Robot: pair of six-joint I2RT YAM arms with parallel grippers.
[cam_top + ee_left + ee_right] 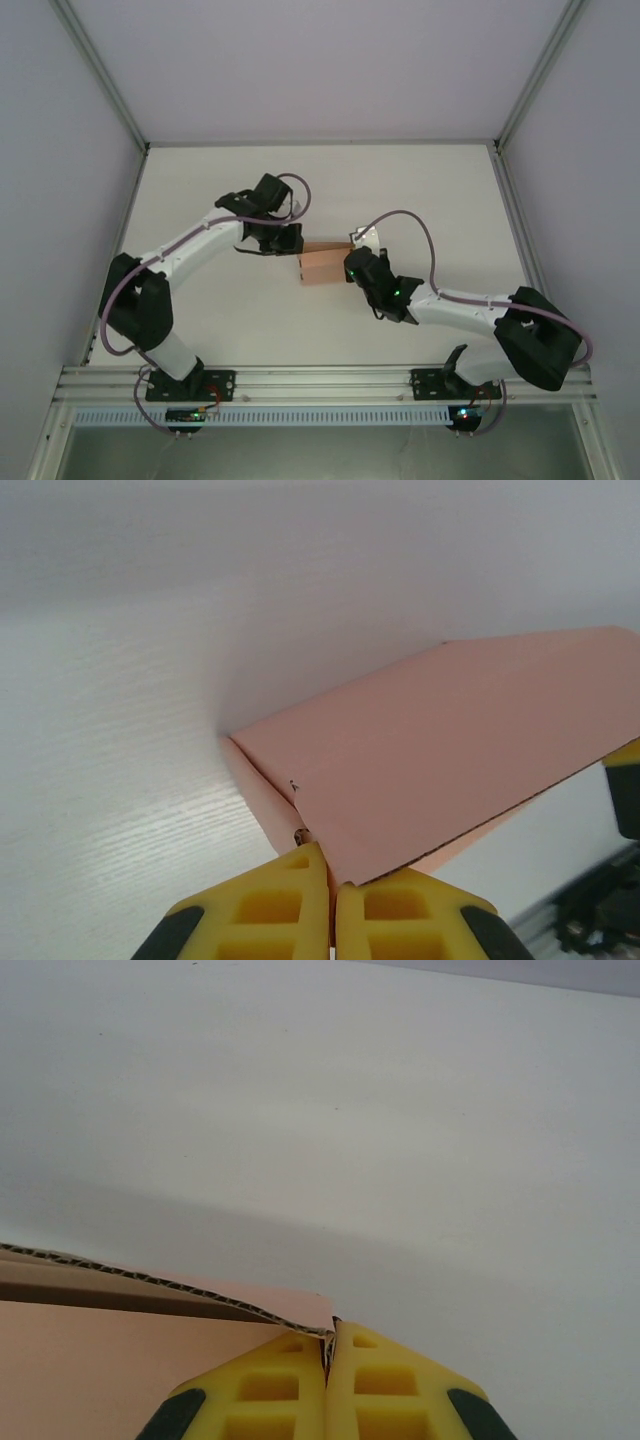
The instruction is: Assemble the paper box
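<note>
Top view: salmon-pink paper box [322,264] near the middle of the white bench [420,190], standing as a small block between the two claws. Left claw [296,243] at the box's far-left corner, right claw [352,262] at its right side.

Left wrist view: left claw [332,888] clenched on the near corner of a tilted pink panel of the box [450,750], yellow fingers [270,910] pressed together on the card.

Right wrist view: right claw [328,1355] clenched on the corner of a corrugated card edge of the box [120,1350], with bare bench [400,1110] beyond.
</note>
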